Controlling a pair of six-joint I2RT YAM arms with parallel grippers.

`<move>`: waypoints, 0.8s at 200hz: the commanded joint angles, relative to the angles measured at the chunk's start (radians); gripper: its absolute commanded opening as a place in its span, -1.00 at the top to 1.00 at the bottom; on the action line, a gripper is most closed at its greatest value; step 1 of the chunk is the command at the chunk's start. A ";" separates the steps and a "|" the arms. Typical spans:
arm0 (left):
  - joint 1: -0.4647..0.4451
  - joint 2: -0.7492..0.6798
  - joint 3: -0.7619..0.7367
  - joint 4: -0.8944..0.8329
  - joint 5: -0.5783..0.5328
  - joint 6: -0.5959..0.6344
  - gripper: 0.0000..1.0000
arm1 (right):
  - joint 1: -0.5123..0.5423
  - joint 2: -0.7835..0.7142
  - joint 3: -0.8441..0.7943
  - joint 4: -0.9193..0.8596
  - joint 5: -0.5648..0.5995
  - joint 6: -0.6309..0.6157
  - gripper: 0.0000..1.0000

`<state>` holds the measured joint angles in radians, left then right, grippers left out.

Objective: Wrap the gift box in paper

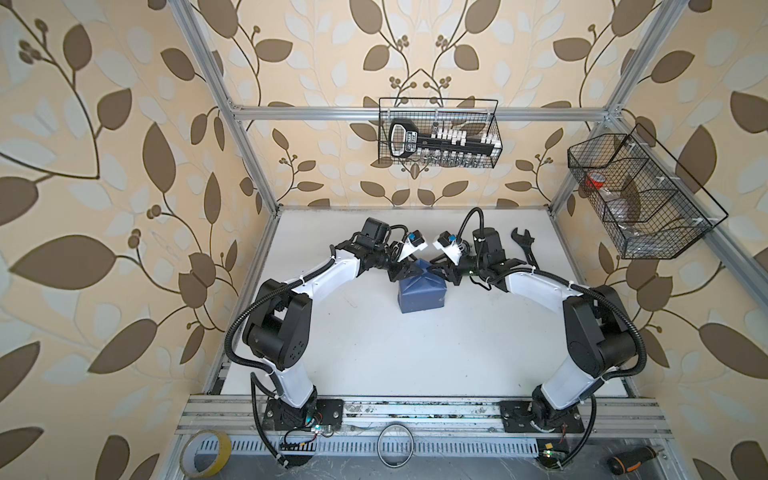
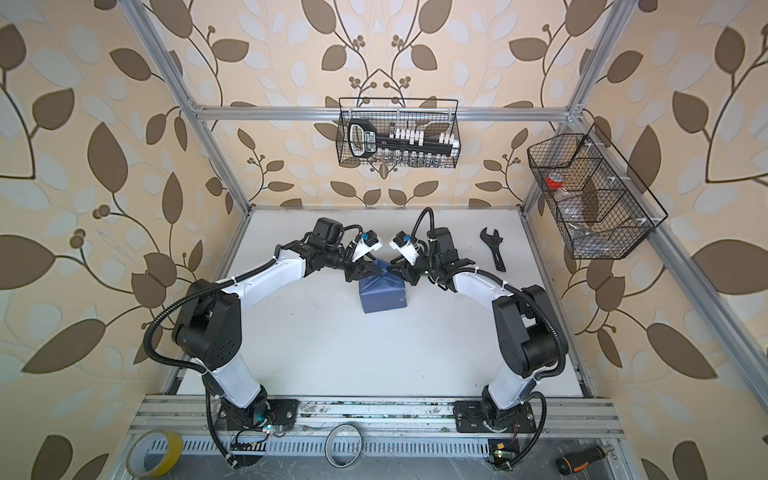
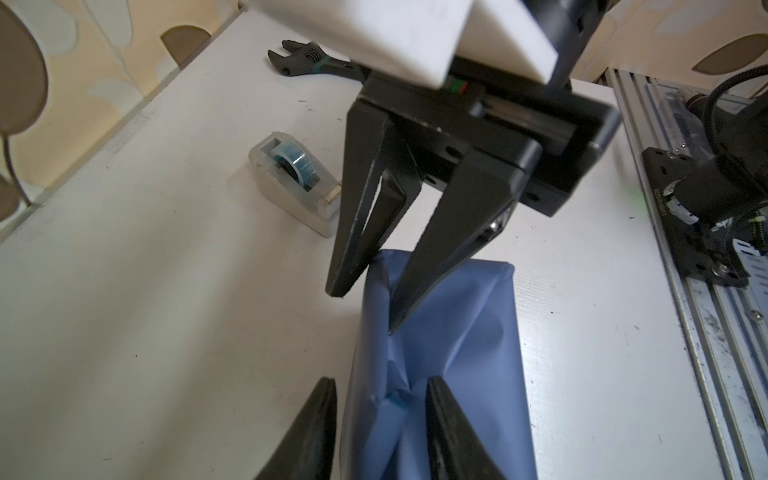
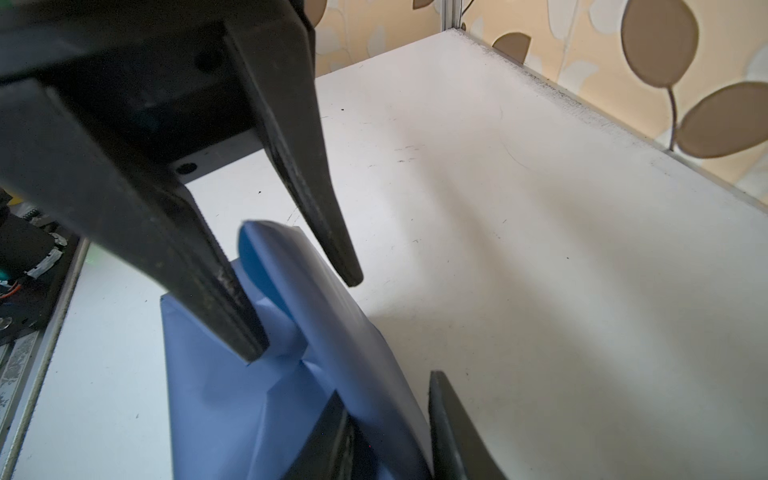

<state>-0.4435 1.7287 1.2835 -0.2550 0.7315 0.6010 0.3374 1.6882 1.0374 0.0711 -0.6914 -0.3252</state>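
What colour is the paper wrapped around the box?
Slate blue; the paper shows best in the left wrist view.

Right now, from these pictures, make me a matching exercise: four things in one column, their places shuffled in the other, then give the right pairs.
Things:
1 adjustable wrench
2 yellow tape roll
3 screwdriver
4 paper

Places:
A front left corner, off the white table
B folded into a box shape mid-table
C back right of the table
D front right corner, off the table

Pairs: 1-C, 2-A, 3-D, 4-B
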 commanded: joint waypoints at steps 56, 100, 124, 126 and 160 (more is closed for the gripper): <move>-0.021 -0.034 -0.013 0.045 0.041 0.007 0.57 | 0.007 -0.027 -0.056 0.040 0.021 0.017 0.36; -0.039 -0.057 -0.062 0.048 0.005 0.033 0.71 | 0.006 -0.069 -0.099 0.113 0.048 0.089 0.22; -0.053 -0.066 -0.086 0.047 -0.020 0.043 0.71 | 0.007 -0.108 -0.132 0.151 0.076 0.140 0.15; -0.053 -0.067 -0.088 0.046 -0.021 0.045 0.71 | 0.007 -0.111 -0.134 0.153 0.079 0.144 0.14; -0.066 -0.070 -0.107 0.045 -0.039 0.052 0.69 | -0.001 -0.158 -0.157 0.145 0.101 0.189 0.03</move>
<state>-0.4942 1.7039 1.1995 -0.1970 0.7021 0.6235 0.3386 1.5780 0.9001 0.1860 -0.6170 -0.1757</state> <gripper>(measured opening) 0.152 0.472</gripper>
